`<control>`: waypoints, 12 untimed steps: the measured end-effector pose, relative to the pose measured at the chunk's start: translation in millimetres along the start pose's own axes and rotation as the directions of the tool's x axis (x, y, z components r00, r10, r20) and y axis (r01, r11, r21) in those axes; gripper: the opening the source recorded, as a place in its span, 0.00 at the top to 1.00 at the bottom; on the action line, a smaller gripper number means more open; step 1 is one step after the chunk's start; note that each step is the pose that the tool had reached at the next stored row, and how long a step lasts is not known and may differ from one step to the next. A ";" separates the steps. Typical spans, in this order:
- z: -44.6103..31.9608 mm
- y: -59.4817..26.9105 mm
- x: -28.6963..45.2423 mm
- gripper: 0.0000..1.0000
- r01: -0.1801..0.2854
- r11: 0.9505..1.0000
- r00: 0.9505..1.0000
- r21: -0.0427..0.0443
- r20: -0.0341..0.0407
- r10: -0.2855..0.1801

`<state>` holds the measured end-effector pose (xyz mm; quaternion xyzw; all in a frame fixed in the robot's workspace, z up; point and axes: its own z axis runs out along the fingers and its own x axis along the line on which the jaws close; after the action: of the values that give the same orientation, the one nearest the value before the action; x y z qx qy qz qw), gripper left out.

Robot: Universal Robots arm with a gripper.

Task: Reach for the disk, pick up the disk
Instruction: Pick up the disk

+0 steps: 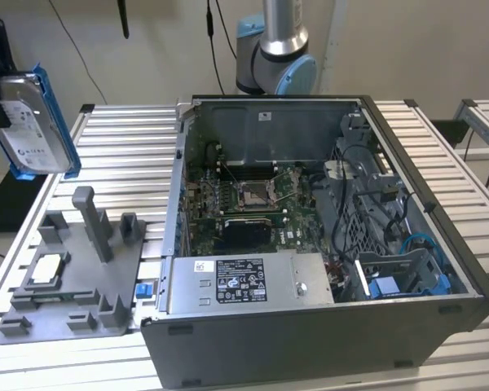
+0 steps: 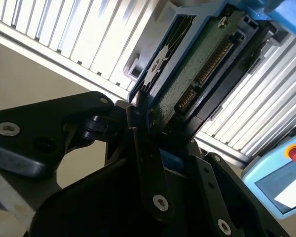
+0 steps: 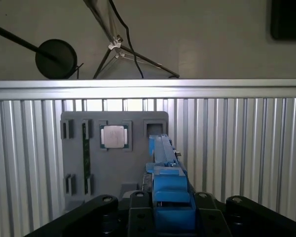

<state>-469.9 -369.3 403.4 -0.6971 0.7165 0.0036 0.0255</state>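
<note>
The open computer case [image 1: 310,244] sits on the slatted table [image 1: 122,138], toward the exterior view's right. The robot arm's base [image 1: 277,57] stands behind the case. A holder tray [image 1: 118,273] lies on the table just beside the case, on the exterior view's left. A small chip [image 1: 47,269] sits in the tray. The disk [image 1: 31,122] is up in the air over the table, near the tray, gripped between the fingers of the gripper [image 3: 170,210].

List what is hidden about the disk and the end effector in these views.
- First wrist view: the disk, edge-on in the end effector, shows neither face and hides part of the grey fixture.
- Second wrist view: the disk's label side faces away from the camera.
- Exterior view: the left edge cuts off the end effector beside the disk.
</note>
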 end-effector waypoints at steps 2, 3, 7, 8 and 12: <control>-3.2 -0.1 -0.1 1.00 0.000 1.000 1.000 0.000 0.000 0.000; -4.7 -0.1 -0.2 1.00 0.000 1.000 1.000 0.000 0.000 0.000; -10.5 -0.3 -0.4 1.00 0.000 1.000 1.000 0.000 0.000 0.000; -11.8 -0.3 -0.5 1.00 0.000 1.000 1.000 0.000 0.000 0.000; -16.2 -0.5 -0.7 1.00 0.000 1.000 1.000 0.000 0.000 0.000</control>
<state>-469.9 -369.3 419.6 -0.6971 0.7165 0.0036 0.0256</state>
